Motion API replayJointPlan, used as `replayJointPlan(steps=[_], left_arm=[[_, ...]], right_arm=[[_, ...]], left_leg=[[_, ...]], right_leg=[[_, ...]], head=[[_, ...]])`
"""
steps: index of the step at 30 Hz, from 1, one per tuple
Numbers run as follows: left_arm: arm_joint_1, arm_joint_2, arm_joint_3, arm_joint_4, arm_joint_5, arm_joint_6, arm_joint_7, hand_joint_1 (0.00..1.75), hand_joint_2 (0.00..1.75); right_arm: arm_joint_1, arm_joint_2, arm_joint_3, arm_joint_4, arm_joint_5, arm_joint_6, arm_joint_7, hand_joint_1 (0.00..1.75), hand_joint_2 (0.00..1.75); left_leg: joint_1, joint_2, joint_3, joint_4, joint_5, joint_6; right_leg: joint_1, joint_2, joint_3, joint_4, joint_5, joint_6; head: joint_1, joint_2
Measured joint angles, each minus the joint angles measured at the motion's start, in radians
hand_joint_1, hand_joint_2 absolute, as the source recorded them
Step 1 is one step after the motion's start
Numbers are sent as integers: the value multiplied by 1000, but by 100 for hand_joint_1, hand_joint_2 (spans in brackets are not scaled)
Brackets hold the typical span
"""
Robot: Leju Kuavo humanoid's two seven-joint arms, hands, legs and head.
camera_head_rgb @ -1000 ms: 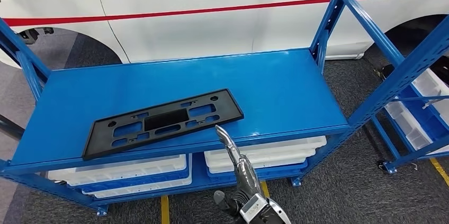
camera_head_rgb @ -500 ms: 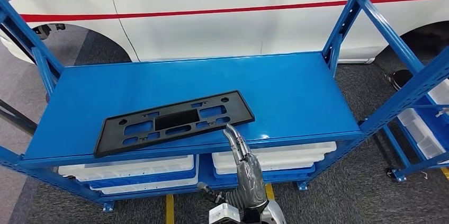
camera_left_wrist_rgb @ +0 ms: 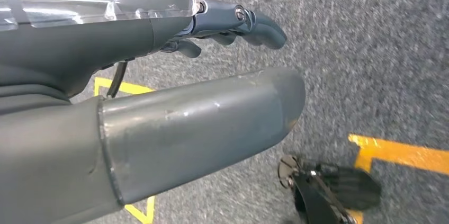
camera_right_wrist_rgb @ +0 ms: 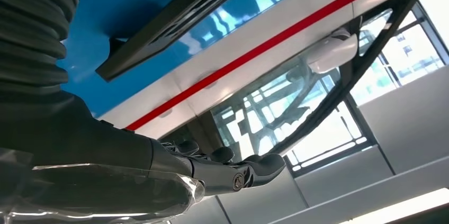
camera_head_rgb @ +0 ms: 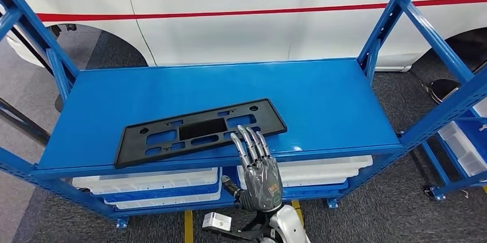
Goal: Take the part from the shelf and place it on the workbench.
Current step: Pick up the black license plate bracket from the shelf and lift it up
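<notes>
The part is a flat black plate with cut-outs [camera_head_rgb: 201, 131], lying slightly askew near the front of the blue shelf board [camera_head_rgb: 321, 99]. My right hand [camera_head_rgb: 256, 168] is raised in front of the shelf, its back toward the head camera and its fingers [camera_head_rgb: 247, 142] straight and slightly apart. The fingertips reach the plate's near edge toward its right end, and the hand holds nothing. In the right wrist view the plate [camera_right_wrist_rgb: 180, 17] lies on the blue board beyond my right hand [camera_right_wrist_rgb: 212, 171]. My left hand [camera_left_wrist_rgb: 201, 123] hangs over grey carpet, holding nothing.
A white car with a red stripe [camera_head_rgb: 241, 13] stands close behind the shelf. Blue uprights [camera_head_rgb: 390, 19] frame the board's corners. White bins [camera_head_rgb: 149, 182] fill the level below. A second rack with white bins [camera_head_rgb: 465, 145] stands at the right. Yellow floor lines [camera_left_wrist_rgb: 402, 152] cross the carpet.
The camera has shifted, moving the whole scene right and down. My right hand has risen and turned from edge-on to back-facing, its fingers now up at the plate's near edge.
</notes>
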Motion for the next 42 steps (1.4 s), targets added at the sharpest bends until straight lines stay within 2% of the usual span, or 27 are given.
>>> replayJointPlan(steps=[2, 5, 6, 7, 8, 10, 12, 14, 17, 18, 20, 21, 22, 23, 25, 27, 28, 31, 32, 33, 35, 36, 37, 38, 39, 41, 42], left_arm=[[0, 0, 0, 0, -2, 0, 1, 0, 0], [-2, 3, 0, 0, -8, -4, 5, 0, 0], [-3, 3, 0, 0, -11, -8, 7, 0, 0], [-3, 4, 0, 0, -13, -12, 9, 0, 0], [-3, 4, 0, 0, -14, -16, 11, 0, 0], [-4, 4, 0, 1, -15, -19, 13, 0, 0], [-6, 3, 0, 2, -18, -22, 16, 0, 0], [-8, 4, 0, 4, -22, -27, 22, 0, 0], [-10, 9, 0, 4, -27, -40, 33, 0, 0], [-11, 10, 0, 4, -29, -45, 37, 0, 0], [-12, 12, 0, 5, -33, -53, 46, 0, 0], [-12, 14, 0, 5, -34, -57, 49, 0, 0], [-11, 15, 0, 5, -35, -60, 51, 0, 0], [-11, 17, 0, 5, -35, -62, 52, 0, 0], [-11, 21, 0, 5, -35, -65, 53, 0, 0], [-13, 24, 0, 6, -36, -72, 54, 0, 0], [-13, 24, 0, 6, -36, -76, 56, 0, 0], [-13, 24, 0, 6, -41, -84, 66, 0, 0], [-13, 24, 0, 6, -43, -85, 68, 0, 0], [-13, 24, 0, 6, -45, -87, 70, 0, 0], [-13, 25, 0, 6, -49, -87, 72, 0, 0], [-13, 25, 0, 6, -51, -87, 72, 0, 0], [-13, 26, 0, 6, -52, -87, 73, 0, 0], [-13, 27, 0, 6, -53, -87, 73, 0, 0], [-13, 27, 1, 6, -53, -87, 73, 0, 0], [-13, 26, 1, 7, -54, -88, 73, 0, 0], [-14, 26, 1, 7, -55, -88, 73, 0, 0]], right_arm=[[-5, 7, -13, 15, -1, 0, 0, 0, 175], [-14, 14, -27, 41, 8, 0, 13, 0, 175], [-17, 15, -30, 52, 11, 0, 20, 0, 175], [-19, 16, -31, 62, 13, 0, 27, 0, 175], [-21, 16, -32, 70, 15, 0, 30, 0, 175], [-27, 18, -35, 81, 16, 0, 34, 0, 175], [-34, 21, -36, 90, 17, 0, 37, 0, 175], [-42, 25, -37, 103, 24, 0, 53, 0, 175], [-58, 29, -37, 126, 42, -1, 94, 0, 175], [-64, 31, -36, 135, 46, -1, 109, 0, 175], [-77, 33, -32, 153, 49, -1, 135, 0, 175], [-81, 33, -30, 162, 50, -1, 145, 0, 175], [-84, 33, -28, 169, 50, -1, 153, 0, 175], [-87, 33, -26, 175, 50, -1, 157, 0, 175], [-93, 33, -23, 184, 50, -1, 161, 0, 175], [-99, 33, -19, 192, 51, -1, 162, 0, 175], [-102, 33, -17, 196, 51, -1, 163, 0, 175], [-109, 32, -9, 205, 58, -1, 175, 0, 175], [-111, 31, -6, 207, 60, -1, 181, 0, 175], [-113, 30, -3, 209, 62, -1, 187, 0, 175], [-115, 26, 4, 213, 64, -1, 201, 0, 175], [-115, 24, 6, 216, 65, -1, 207, 0, 175], [-114, 23, 9, 219, 65, -1, 212, 0, 175], [-114, 21, 12, 222, 65, -1, 214, 0, 175], [-114, 20, 15, 224, 65, -1, 216, 0, 175], [-115, 17, 21, 226, 65, -1, 216, 0, 175], [-116, 16, 23, 226, 65, -1, 218, 0, 175]], left_leg=[[0, 1, 1, -4, 4, 16], [-4, 1, 1, -5, 4, 29], [-7, 1, 1, -5, 3, 31], [-11, 0, 3, -5, 2, 32], [-14, -1, 5, -5, 1, 34], [-20, -3, 12, -5, -2, 34], [-23, -4, 13, -4, -6, 30], [-21, -3, 11, -6, -7, 20], [-20, 0, 2, 19, -28, 4], [-19, 1, -15, 58, -51, -1], [-14, 1, -76, 182, -110, -10], [-11, 1, -106, 237, -128, -15], [-9, 1, -123, 265, -128, -18], [-6, 2, -121, 254, -107, -21], [-2, 3, -68, 134, -35, -25], [-3, 3, -19, 26, 3, -20], [-5, 2, -10, 5, 5, -15], [-7, 1, -9, 0, 8, 8], [-6, 1, -8, -3, 10, 15], [-4, 2, -7, -6, 12, 22], [-5, 2, -7, -8, 11, 31], [-6, 2, -6, -8, 11, 33], [-8, 2, -5, -7, 10, 34], [-9, 1, -3, -7, 8, 34], [-11, 0, 0, -7, 6, 34], [-15, -2, 7, -7, 1, 30], [-16, -2, 9, -7, -2, 27]], right_leg=[[-4, 1, -14, 35, -26, 7], [-1, 4, -103, 220, -115, 7], [1, 5, -129, 270, -128, 5], [3, 5, -139, 284, -120, 1], [6, 6, -131, 261, -94, -5], [17, 9, -75, 133, -22, -27], [26, 10, -32, 31, 12, -44], [31, 10, -26, 8, 13, -46], [20, 8, -15, -11, 21, -51], [16, 6, -10, -17, 23, -53], [16, 3, -8, -18, 23, -56], [16, 2, -9, -17, 22, -56], [15, 1, -9, -16, 21, -56], [14, 1, -9, -14, 19, -55], [11, 2, -8, -6, 12, -47], [12, 2, -10, 4, 5, -36], [14, 3, -11, 6, 3, -30], [14, 4, -11, 7, 2, -15], [12, 5, -18, 23, -10, -10], [11, 6, -33, 57, -31, -6], [10, 7, -92, 177, -91, -1], [9, 7, -123, 237, -112, 0], [10, 7, -144, 276, -118, 0], [10, 7, -149, 278, -104, -2], [11, 7, -132, 239, -73, -6], [16, 8, -70, 104, -4, -22], [20, 9, -45, 49, 14, -29]], head=[[0, 0], [0, 0], [0, 0], [0, 0], [0, 0], [0, 0], [0, 0], [0, 0], [0, 0], [0, 0], [0, 0], [-1, 0], [-1, 0], [-1, 0], [-1, 0], [-1, 0], [0, 0], [0, 0], [0, 0], [0, 0], [0, 0], [0, 0], [0, 0], [0, 0], [0, 0], [0, 0], [0, 0]])
